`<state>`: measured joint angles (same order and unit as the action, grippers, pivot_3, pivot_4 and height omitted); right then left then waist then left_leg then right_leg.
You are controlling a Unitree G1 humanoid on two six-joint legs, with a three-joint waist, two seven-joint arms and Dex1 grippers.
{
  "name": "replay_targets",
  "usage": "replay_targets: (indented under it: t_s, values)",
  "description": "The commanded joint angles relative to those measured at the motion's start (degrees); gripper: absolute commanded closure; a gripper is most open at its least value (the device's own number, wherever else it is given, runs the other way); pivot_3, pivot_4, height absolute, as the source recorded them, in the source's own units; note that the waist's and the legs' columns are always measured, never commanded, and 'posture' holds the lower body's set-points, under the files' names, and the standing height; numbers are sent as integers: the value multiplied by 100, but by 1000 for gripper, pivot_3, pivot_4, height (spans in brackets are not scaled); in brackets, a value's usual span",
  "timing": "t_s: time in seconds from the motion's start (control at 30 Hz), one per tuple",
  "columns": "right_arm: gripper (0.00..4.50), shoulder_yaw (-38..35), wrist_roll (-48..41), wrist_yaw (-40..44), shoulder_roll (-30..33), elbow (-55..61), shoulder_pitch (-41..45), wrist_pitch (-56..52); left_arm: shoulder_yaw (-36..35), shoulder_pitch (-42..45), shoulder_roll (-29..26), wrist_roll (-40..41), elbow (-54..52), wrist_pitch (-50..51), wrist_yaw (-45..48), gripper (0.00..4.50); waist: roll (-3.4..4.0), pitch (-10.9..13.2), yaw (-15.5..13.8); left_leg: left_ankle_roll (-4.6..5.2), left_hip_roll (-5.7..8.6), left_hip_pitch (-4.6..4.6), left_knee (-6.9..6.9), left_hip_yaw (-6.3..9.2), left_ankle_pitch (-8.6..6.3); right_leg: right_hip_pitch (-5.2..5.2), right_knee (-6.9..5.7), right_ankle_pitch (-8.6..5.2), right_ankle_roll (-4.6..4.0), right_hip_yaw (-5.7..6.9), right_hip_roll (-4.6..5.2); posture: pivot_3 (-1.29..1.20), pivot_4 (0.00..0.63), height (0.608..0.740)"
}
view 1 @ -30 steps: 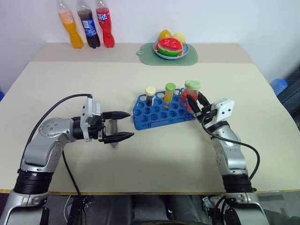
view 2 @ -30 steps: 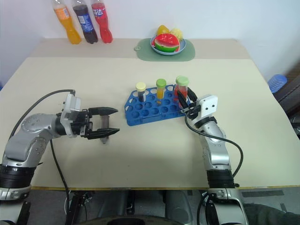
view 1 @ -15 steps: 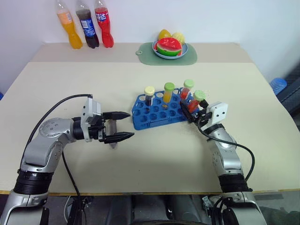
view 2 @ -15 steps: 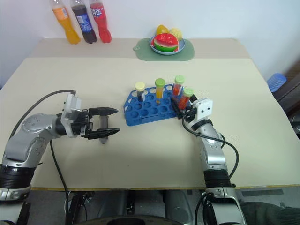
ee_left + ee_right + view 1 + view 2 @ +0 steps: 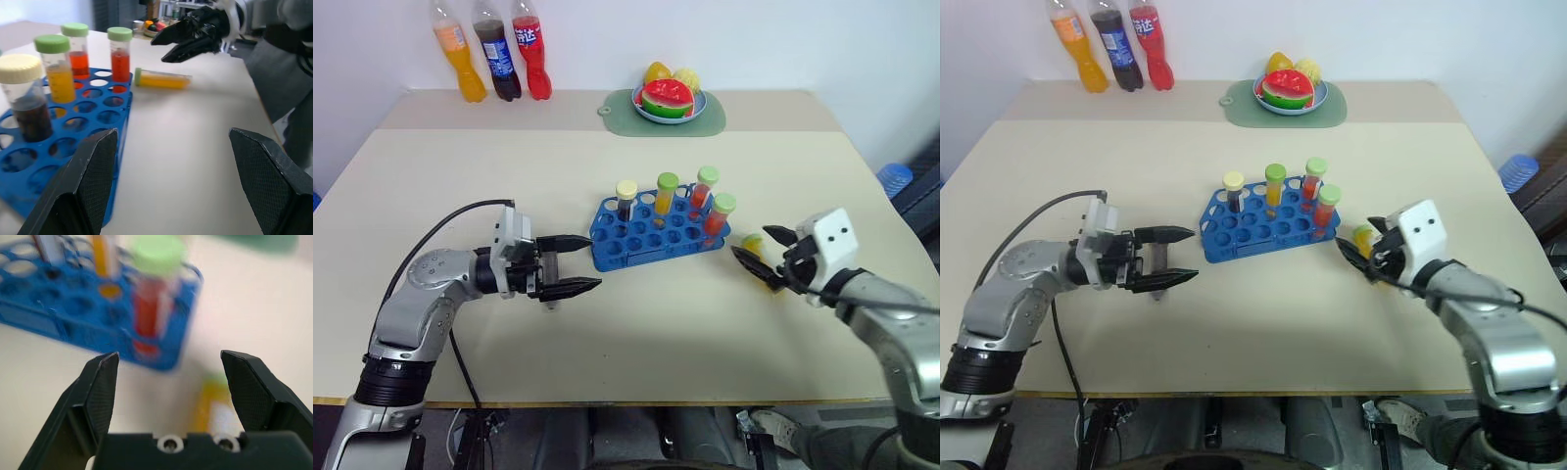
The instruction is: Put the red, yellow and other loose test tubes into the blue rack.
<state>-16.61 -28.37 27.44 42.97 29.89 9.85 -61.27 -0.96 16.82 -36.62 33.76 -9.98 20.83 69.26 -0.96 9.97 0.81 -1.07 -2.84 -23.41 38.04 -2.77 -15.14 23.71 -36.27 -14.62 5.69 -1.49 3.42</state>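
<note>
The blue rack (image 5: 651, 238) stands mid-table with several capped tubes upright in it: a dark one with a cream cap (image 5: 626, 199), a yellow one (image 5: 666, 193) and two red ones with green caps (image 5: 706, 186) (image 5: 722, 215). A loose yellow tube (image 5: 164, 80) lies on the table just right of the rack. My right gripper (image 5: 754, 245) is open right at that tube, which lies ahead between its fingers, ungripped. My left gripper (image 5: 594, 261) is open, pointing at the rack's left end, holding nothing.
Three soda bottles (image 5: 491, 51) stand at the back left corner. A green mat with a plate of toy fruit (image 5: 668, 102) sits at the back centre. Bare tabletop (image 5: 656, 333) stretches in front of the rack.
My right gripper let go of the red tube, now upright in the rack's near right corner, opened, and drew back to the right beside the yellow tube. The left arm stayed put.
</note>
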Motion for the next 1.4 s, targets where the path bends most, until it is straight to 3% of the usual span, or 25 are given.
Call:
replay_targets:
  t_s: [0.03, 0.27, 0.5, 0.63, 0.73, 0.87, 0.93, 1.03, 1.27, 1.4]
  values:
    - [843, -209, -201, -2, 467, -662, 675, -1291, -6, 105, 12, 7, -77, -75, 21, 778, 0, 0, -2, 0, 0, 0, 1, 1, 0, -1, 2, 0, -1, 0, -1, 0, 150, 740]
    - [843, 826, -443, 789, 1192, -2283, 2064, -2223, 28, -43, -15, 29, -222, -13, 53, 778, 1, 1, 0, 7, 2, -10, -5, -2, -4, 4, 15, 0, 0, 0, 2, 0, 150, 740]
    - [843, 1796, -408, 1250, 1083, -3474, 3209, -2405, -65, -296, -81, 140, -504, 131, -60, 778, 1, 2, 13, 8, 2, -18, -5, -5, -4, 16, 13, 0, 1, -2, 1, 0, 150, 740]
    - [843, 2616, -32, 1427, 884, -4067, 3458, -1939, -151, -518, -147, 189, -703, 187, -157, 778, 1, 2, 11, 8, 2, -19, -5, -5, -5, 17, 14, 1, 1, -2, 1, 0, 150, 740]
    - [1635, 3068, 230, 1673, 836, -4323, 3445, -1479, -192, -604, -191, 240, -790, 258, -204, 778, -1, 0, -1, 8, 2, -24, -5, -6, -4, 20, 13, 1, 1, -1, 2, 0, 150, 740]
    - [3582, 3509, 758, 1814, 754, -4620, 3333, -832, -257, -678, -257, 375, -866, 373, -227, 778, -19, -10, 34, 8, 1, -20, -3, -7, -5, 18, 13, 1, 2, -1, 0, 0, 150, 740]
    - [3726, 3620, 966, 1929, 875, -4458, 3219, -510, -277, -675, -271, 383, -860, 376, -237, 778, -34, -20, 38, 8, -2, -8, -3, -6, -5, 6, 14, 1, 1, -1, -3, 0, 150, 740]
    - [3726, 3501, 1116, 2099, 1172, -4025, 2960, -106, -286, -656, -289, 393, -822, 358, -243, 778, -41, -24, 18, 7, -2, 2, 0, -4, -5, -7, 15, 0, 0, -1, -1, 0, 150, 740]
    - [3726, 1335, 322, 2797, 1732, -1569, 857, 1319, -232, -492, -237, 344, -611, 290, -168, 778, -33, -19, -123, 12, 11, -13, -1, -5, -8, -1, 23, 0, 5, 4, 14, 0, 150, 740]
    - [3726, 421, -477, 2951, 1035, -389, 96, 1950, -86, -146, -198, 245, -253, 205, 31, 778, -31, -18, -108, 12, 3, -10, -2, -3, -8, 0, 20, 0, 5, 5, 2, 0, 150, 740]
